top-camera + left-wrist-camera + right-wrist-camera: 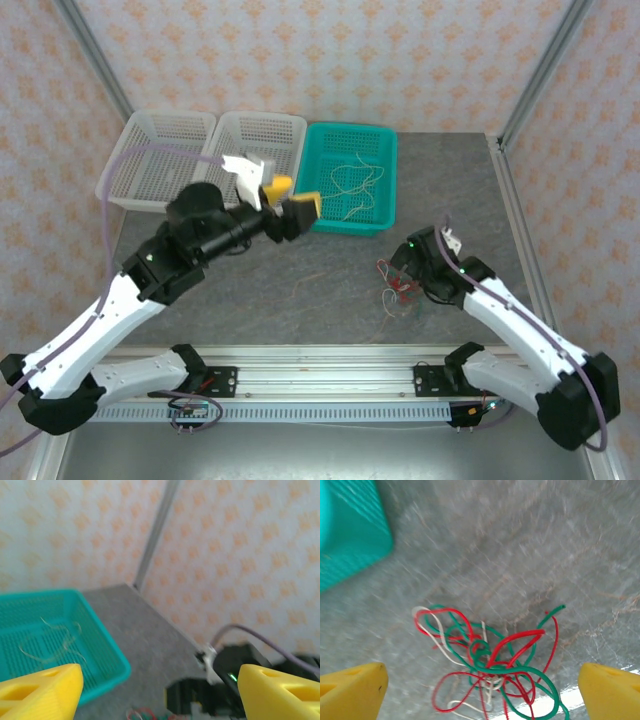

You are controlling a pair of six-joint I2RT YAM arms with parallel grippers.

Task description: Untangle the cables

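A tangle of red, green and cream-white cables (492,662) lies on the grey table, also seen from above as a small knot (393,288) beside my right gripper. My right gripper (482,687) hangs over the tangle, open, with its yellow fingertips (352,687) wide on either side. Two loose cream-white cables (357,185) lie inside the teal basket (388,215); the left wrist view shows these cables (52,642) too. My left gripper (292,197) is raised beside that basket's near left corner, open and holding nothing, yellow fingertips (42,690) far apart.
Two white baskets (160,160) stand at the back left next to the teal one. A metal frame post (545,70) rises at the back right. Thick purple-grey arm cables (130,160) loop over the left arm.
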